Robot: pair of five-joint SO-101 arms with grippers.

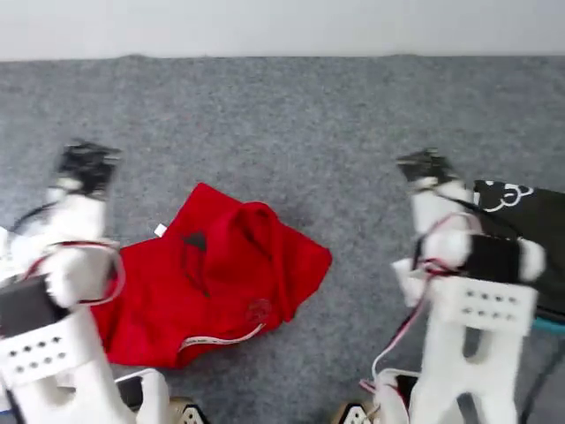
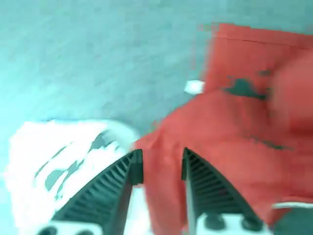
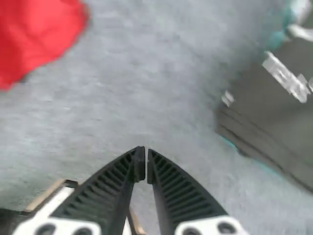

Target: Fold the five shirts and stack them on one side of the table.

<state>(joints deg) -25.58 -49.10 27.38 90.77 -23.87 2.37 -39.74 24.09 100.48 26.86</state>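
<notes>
A red shirt (image 1: 212,274) lies crumpled on the grey table, left of centre, with a small white tag (image 1: 160,230) at its edge. My left gripper (image 1: 86,163) hovers off the shirt's left side; in the left wrist view the gripper (image 2: 160,156) is open, with the red shirt (image 2: 244,137) below and nothing between its fingers. My right gripper (image 1: 424,165) stands at the right, and in its own view the gripper (image 3: 143,155) is shut on nothing over bare table. A folded black shirt (image 1: 521,221) lies at the right edge.
A white printed shirt (image 2: 58,161) lies beside the red one, under the left arm. The black shirt (image 3: 274,122) rests on other folded cloth with a teal layer (image 1: 547,325) showing beneath. The grey table (image 1: 291,124) stretches bare toward the back.
</notes>
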